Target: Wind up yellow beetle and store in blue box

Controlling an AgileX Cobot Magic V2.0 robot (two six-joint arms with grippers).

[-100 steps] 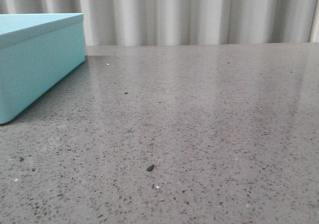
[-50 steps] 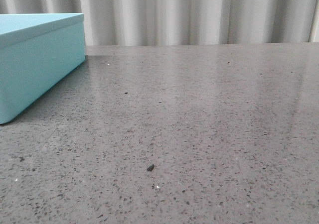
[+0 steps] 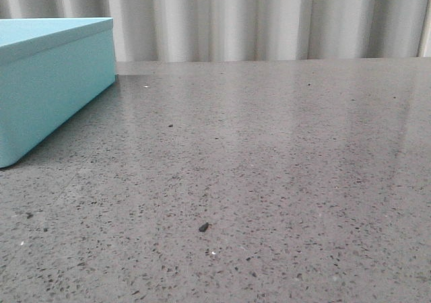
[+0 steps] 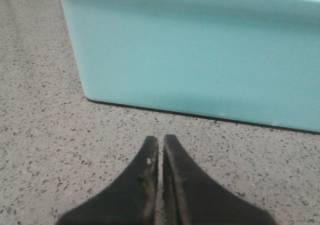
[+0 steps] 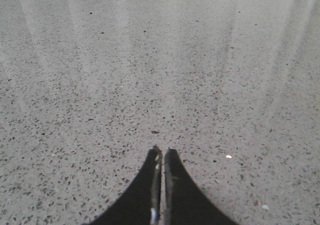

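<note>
Grey speckled stone bench [image 3: 269,155], polished, with pale vertical reflections across its surface; a ribbed light curtain [image 3: 269,20] hangs behind its far edge. Blue box [image 3: 47,81]: light turquoise, rectangular, matte straight sides, standing flat on the bench at the far-left corner, cut off by the left edge of the front view; its near lower corner casts a thin dark shadow line on the stone. In the left wrist view the same box fills the upper part of the picture, one rounded lower corner showing, its base touching the bench. Left pincer [image 4: 161,141]: two black tapered fingers [image 4: 142,180] pressed together with only a hairline slit between them, nothing held; tips just above or on the bench, near the box's side but apart from it. Right pincer [image 5: 161,152]: black fingers [image 5: 182,195] likewise closed tip to tip, gripping nothing, over bare speckled stone well apart from the box. Small dark fleck [image 3: 203,227] lies on the bench toward the near edge in the front view, with a tiny white speck [image 3: 213,252] just nearer. The yellow beetle appears in none of the three views, so its place cannot be told. Neither arm shows in the front view.
</note>
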